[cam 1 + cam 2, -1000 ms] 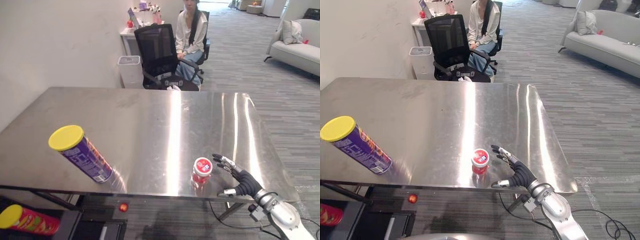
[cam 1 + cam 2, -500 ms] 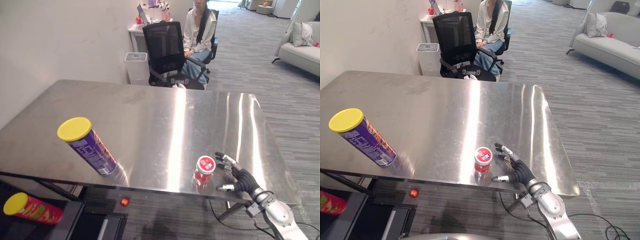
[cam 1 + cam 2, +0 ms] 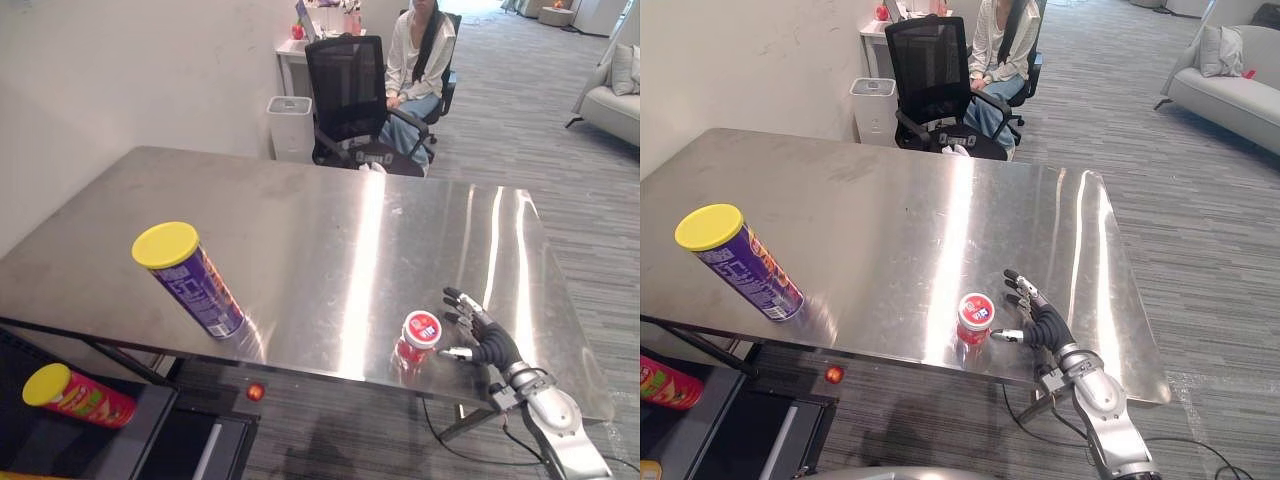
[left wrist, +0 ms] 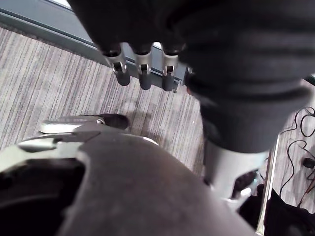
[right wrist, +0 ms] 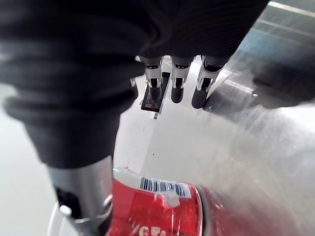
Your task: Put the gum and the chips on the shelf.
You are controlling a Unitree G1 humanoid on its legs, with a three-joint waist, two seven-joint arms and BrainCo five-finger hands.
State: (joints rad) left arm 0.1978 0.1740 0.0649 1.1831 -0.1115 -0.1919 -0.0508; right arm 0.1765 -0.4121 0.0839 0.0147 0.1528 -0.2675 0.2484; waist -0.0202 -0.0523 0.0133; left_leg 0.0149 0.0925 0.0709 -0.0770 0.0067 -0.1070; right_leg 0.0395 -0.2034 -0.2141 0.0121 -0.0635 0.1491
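The gum tub (image 3: pixel 420 333), red with a white lid, stands near the front edge of the steel table (image 3: pixel 330 225). My right hand (image 3: pixel 487 342) is open just to its right, fingers spread and thumb pointing at the tub; the right wrist view shows the red tub (image 5: pixel 157 209) close by the thumb (image 5: pixel 83 196). The purple chips can (image 3: pixel 192 281) with a yellow lid stands upright at the table's front left. My left hand's fingers (image 4: pixel 142 73) hang over the floor.
A red chips can (image 3: pixel 75 395) with a yellow lid stands on a dark low surface below the table's left front. Behind the table are a black office chair (image 3: pixel 350 90), a seated person (image 3: pixel 420 60) and a white bin (image 3: pixel 288 125).
The camera has shifted, so the whole scene sits differently. My right hand has drawn nearer to the gum tub, its thumb now close to the tub's side.
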